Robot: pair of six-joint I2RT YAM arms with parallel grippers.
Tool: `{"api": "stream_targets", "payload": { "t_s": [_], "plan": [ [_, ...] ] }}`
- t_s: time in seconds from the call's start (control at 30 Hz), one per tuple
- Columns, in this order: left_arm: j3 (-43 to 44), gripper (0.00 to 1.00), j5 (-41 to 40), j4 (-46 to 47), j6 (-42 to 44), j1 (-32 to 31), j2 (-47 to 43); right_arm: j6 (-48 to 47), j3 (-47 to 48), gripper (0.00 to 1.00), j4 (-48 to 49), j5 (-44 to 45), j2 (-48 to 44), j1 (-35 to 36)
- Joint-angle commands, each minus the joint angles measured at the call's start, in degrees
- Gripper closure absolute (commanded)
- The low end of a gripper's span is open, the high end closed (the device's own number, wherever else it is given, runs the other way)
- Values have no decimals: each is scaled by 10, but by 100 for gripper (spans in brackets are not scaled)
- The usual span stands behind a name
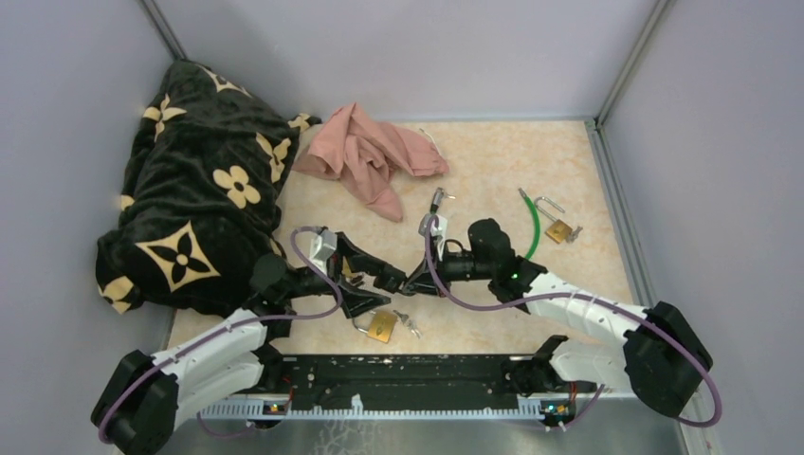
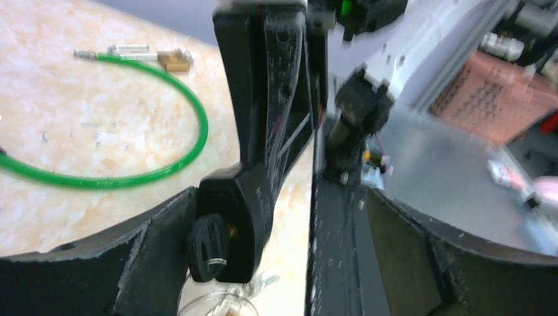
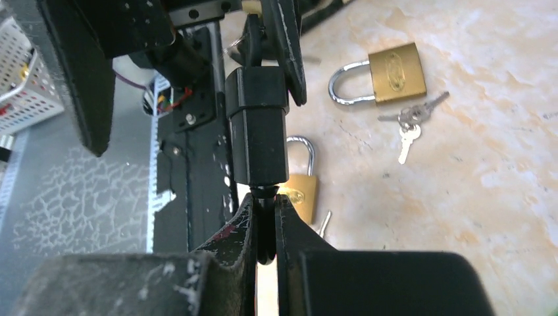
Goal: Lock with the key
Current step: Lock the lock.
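Both right gripper point(image 3: 264, 214) jaws are clenching the shackle of the black padlock point(image 3: 256, 125), with the key in its far end; the released left gripper point(image 1: 379, 284) is probably needing to clamp that key before turning.

Pale lavender-grey panel walls point(image 1: 398, 47) close the space in at the back and on both sides, joined at the corners by slim grey metal posts point(image 1: 626, 59). They enclose a beige, marble-patterned tabletop point(image 1: 493, 161), evenly lit with only soft shadows. Along the near edge runs a silvery, crackle-marked metal sheet point(image 1: 427, 438). Off the table stand a white wire basket point(image 3: 20, 92) and a blurred reddish lattice crate point(image 2: 487, 92).
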Motion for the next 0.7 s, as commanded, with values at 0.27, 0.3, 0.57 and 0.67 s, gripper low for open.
{"api": "stream_targets", "payload": {
  "t_s": [0.27,0.3,0.57,0.67],
  "plan": [
    [189,18,144,-586,564,64,-17,-168,127,100,-271,-26,-85,-9],
    [199,20,145,-600,571,64,-11,-173,132,100,-282,-26,-87,-9],
    [215,38,195,-517,442,56,22,-174,135,100,-288,-19,-103,-8],
    [220,40,199,-505,411,49,32,-174,137,100,-289,-18,-104,-8]
  ]
}}
